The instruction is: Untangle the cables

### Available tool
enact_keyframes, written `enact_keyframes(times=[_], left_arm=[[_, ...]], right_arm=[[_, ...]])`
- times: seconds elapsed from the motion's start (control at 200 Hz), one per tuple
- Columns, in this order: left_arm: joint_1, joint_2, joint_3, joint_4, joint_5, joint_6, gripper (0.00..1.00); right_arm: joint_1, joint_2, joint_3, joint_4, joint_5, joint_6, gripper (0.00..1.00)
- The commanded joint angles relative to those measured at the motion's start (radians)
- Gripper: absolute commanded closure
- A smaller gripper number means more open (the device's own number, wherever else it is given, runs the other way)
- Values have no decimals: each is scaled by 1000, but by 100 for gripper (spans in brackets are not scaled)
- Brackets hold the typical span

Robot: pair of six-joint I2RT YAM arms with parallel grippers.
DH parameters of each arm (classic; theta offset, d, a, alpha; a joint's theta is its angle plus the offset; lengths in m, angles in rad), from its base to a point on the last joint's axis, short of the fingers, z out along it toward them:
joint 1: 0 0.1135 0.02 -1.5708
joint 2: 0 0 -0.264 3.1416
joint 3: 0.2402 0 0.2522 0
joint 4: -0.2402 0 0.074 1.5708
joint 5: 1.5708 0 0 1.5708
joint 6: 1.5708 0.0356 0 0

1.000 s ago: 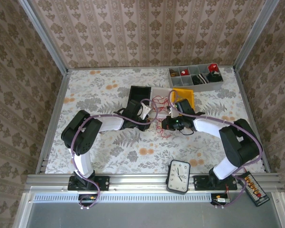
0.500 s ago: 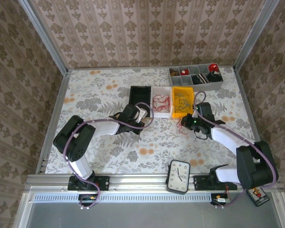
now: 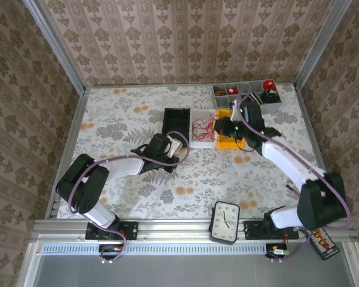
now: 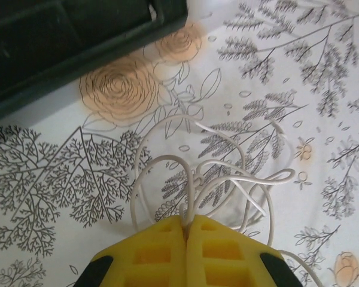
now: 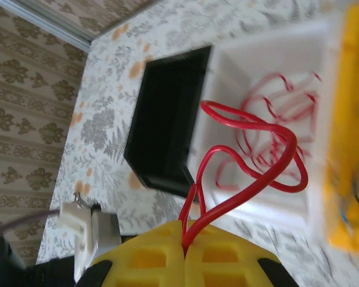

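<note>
red cable (image 5: 294,146) pinched, white cable (image 4: 190,192) pinched

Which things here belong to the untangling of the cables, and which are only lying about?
Job: red cable, in the right claw; white cable, in the left claw; white bin with more red cables; yellow bin; black bin.
Lying about: clock; grey divided tray.

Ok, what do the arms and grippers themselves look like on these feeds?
Both arms match: the left arm and right arm have white link shells between bulky black joints, and each is trailed by a thick purple cord. On the wrist views the left gripper and right gripper have bright yellow fingers moulded with rectangular pockets, black at the outer edges.
</note>
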Motion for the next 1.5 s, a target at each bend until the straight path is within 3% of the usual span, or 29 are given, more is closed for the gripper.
enact_keyframes(times=[0.0, 0.075, 0.16, 0.23, 0.385, 0.62, 0.885, 1.495], left_arm=[[-2, -33, -1, 30, 8, -8, 97], [1, -41, 3, 38, -1, -23, 84], [1, -52, 1, 46, 2, -29, 68], [4, -64, -2, 46, 3, -31, 61], [16, -80, -6, 21, 11, -22, 51], [23, -90, -34, -3, 29, -13, 50], [23, -89, -54, -7, 93, -10, 56], [52, 21, -59, 68, 99, -29, 97]], right_arm=[[12, 158, 127, -26, -35, -52, 98], [12, 248, 196, -18, -18, -49, 94], [14, 298, 238, -16, 49, -44, 66], [22, 299, 242, -7, 99, -41, 53], [79, 255, 220, -81, 153, -113, 48], [235, 189, 76, -184, 115, -220, 48], [307, 208, -28, -174, 107, -193, 49], [405, 446, 145, -312, 3, -327, 50]])
